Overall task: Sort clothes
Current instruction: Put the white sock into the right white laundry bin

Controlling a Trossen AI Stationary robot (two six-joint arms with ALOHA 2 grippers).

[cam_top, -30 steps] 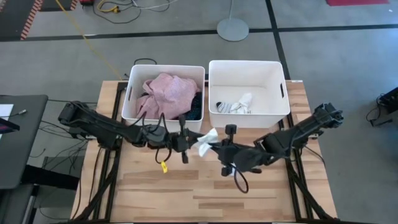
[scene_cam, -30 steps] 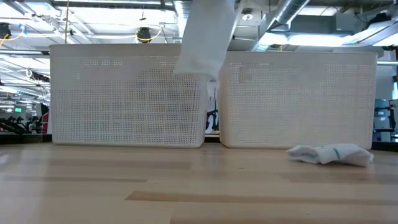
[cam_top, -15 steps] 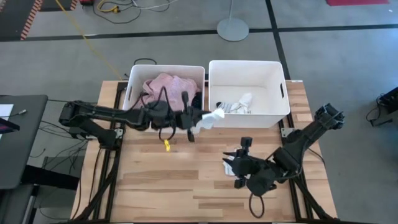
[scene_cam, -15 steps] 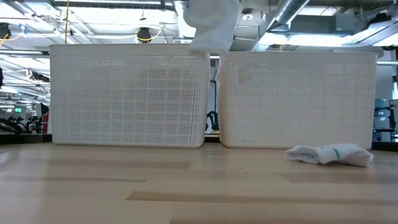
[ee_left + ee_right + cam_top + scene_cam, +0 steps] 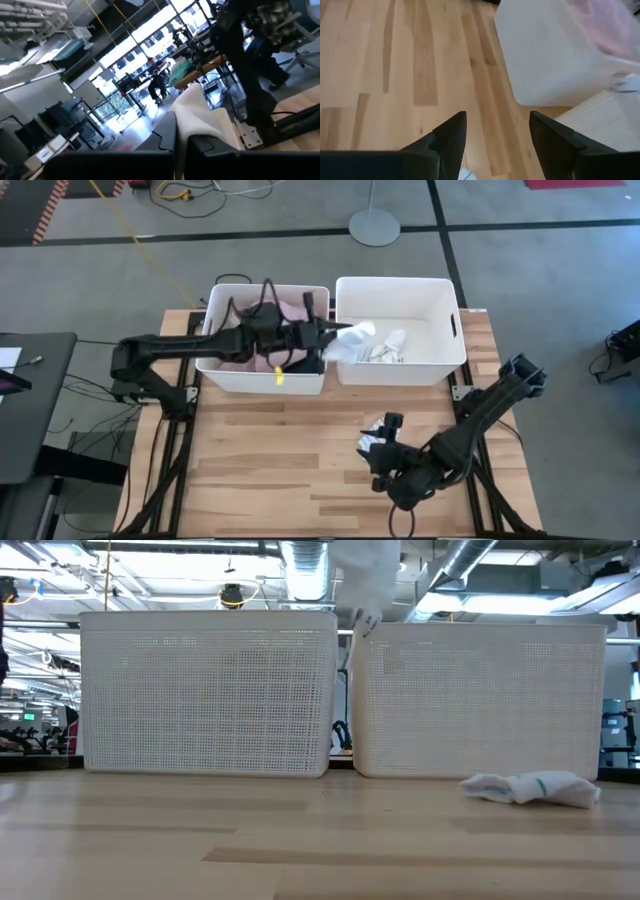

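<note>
My left gripper (image 5: pixel 328 336) reaches over the left white bin (image 5: pixel 215 360) and is shut on a white sock (image 5: pixel 358 333). The sock hangs above the gap between the two bins (image 5: pixel 368 575). The pink shirt (image 5: pixel 292 304) lies in the left bin, mostly under my arm. White and striped socks (image 5: pixel 388 348) lie in the right bin (image 5: pixel 400 288). Another white sock (image 5: pixel 530 787) lies flat on the table. My right gripper (image 5: pixel 495 135) stands open well above it (image 5: pixel 374 444), with a bit of it (image 5: pixel 465 175) showing between the fingers. My left gripper pinches one end of the white sock (image 5: pixel 196 131) between its two fingers. The fingers come about level from the table's left side. The rest of the sock sticks out past the fingertips and droops, its lower end (image 5: pixel 368 622) clear of the bins.
The two bins stand side by side along the far edge of the wooden table (image 5: pixel 260 470). Bare tabletop lies at the near left. Black cables and a yellow tag (image 5: pixel 279 376) hang from my left arm over the left bin's near wall.
My left gripper has carried the white sock up and toward the far edge and the right, from over the table's middle to above the bins. My right gripper has drawn back toward the near edge and sunk over the sock on the table.
</note>
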